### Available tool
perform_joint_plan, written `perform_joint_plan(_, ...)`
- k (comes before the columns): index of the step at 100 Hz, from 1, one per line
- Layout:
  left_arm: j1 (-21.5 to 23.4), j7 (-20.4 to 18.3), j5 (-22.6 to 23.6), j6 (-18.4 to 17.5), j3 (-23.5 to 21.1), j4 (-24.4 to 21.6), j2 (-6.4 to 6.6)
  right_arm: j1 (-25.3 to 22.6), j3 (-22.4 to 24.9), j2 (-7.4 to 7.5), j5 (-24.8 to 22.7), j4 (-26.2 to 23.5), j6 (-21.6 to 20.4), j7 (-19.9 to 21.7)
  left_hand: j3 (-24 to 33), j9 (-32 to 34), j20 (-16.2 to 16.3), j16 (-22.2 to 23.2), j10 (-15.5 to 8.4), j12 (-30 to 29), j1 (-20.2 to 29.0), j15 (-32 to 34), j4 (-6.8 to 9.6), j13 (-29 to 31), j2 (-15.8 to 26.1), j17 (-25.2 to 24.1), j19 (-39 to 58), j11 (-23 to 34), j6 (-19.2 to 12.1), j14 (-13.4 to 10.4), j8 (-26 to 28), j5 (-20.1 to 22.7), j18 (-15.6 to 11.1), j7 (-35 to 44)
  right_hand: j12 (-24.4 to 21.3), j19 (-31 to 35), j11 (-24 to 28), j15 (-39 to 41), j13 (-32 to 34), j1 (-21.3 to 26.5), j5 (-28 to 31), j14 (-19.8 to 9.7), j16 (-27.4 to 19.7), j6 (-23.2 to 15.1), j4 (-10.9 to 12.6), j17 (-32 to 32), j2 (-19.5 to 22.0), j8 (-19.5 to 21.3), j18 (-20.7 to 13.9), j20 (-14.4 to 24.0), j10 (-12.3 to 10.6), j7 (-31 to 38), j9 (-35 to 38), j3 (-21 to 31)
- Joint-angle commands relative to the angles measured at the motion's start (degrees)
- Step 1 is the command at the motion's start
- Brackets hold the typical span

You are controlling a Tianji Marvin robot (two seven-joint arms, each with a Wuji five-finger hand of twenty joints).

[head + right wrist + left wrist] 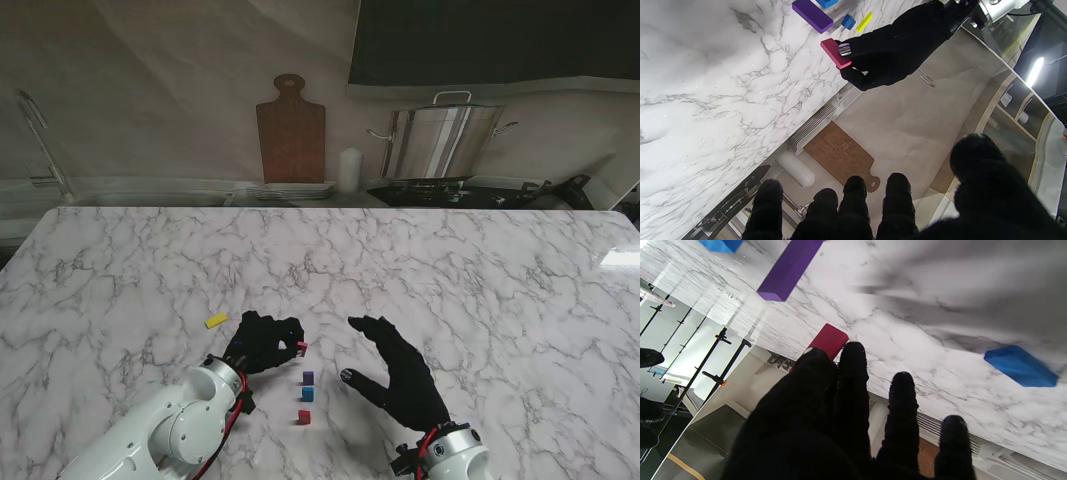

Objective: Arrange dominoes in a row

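Pink domino [302,347] pinched in left hand [262,341], just above marble tabletop [480,270], at twelve o'clock of purple domino [308,377]. Right hand [400,372] open, fingers spread, holding nothing.

Stand view overhead, wrist views close, sharing marble table [480,270]

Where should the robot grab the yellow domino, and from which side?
The yellow domino lies flat on the marble table, angled, with a blue domino near it. Probably best pinched across its two long edges from above, thumb on one and a fingertip on the other. The left hand is nearest but already holds the pink domino.
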Motion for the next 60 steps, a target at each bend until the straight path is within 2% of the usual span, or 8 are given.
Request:
perform_joint_plan(1,-0.2,-0.7,-0.3,0.4,0.6,0.6,-0.58,-0.3,0.0,-0.16,0.1,-0.1,-0.1,-0.1,-0.9,-1.2,1.4,1.0,0.2,2.1,3.6,0.9,2.38,-1.6,3.0,-1.5,-1.3,0.9,-0.7,0.8,-0.5,-0.7,1.0,3.5,-0.3,0.7,1.0,-0.5,0.3,0.1,-1.4,-0.6,0.1,-1.4,-0.7,-0.4,1.1,-0.8,-1.4,0.1,-0.4,0.7,-1.2,-1.0)
perform_joint_plan(32,-1.8,1.4,-1.2,1.3,2.8,3.1,-1.26,-0.5,0.2,-0.19,0.1,-0.2,-0.2,-0.2,-4.9,-0.9,2.6,1.2,-0.6,4.6,5.6,1.2,2.24,-1.6,4.7,-1.5,-1.4,-0.4,-2.0,0.3,-2.9,-0.5,0.9,4.4,-0.3,0.6,1.0,-0.5,0.3,0.1,-1.4,-0.6,0.1,-1.4,-0.7,-0.4,1.1,-0.9,-1.4,0.1,-0.4,0.7,-1.1,-1.0)
perform_joint_plan(60,-2.9,3.0,-2.7,1.6,4.2,5.1,-1.91,-0.6,0.4,-0.21,0.2,-0.3,-0.2,-0.2,-5.9,-0.6,2.8,1.2,-0.8,4.2,5.9,1.4,2.36,-1.3,4.9,-1.3,-0.9,-0.7,-2.3,-0.2,-3.6,-0.1,0.7,4.5,-0.3,0.6,1.0,-0.5,0.3,0.2,-1.4,-0.6,0.1,-1.4,-0.7,-0.4,1.1,-0.9,-1.5,0.1,-0.4,0.7,-1.2,-1.0)
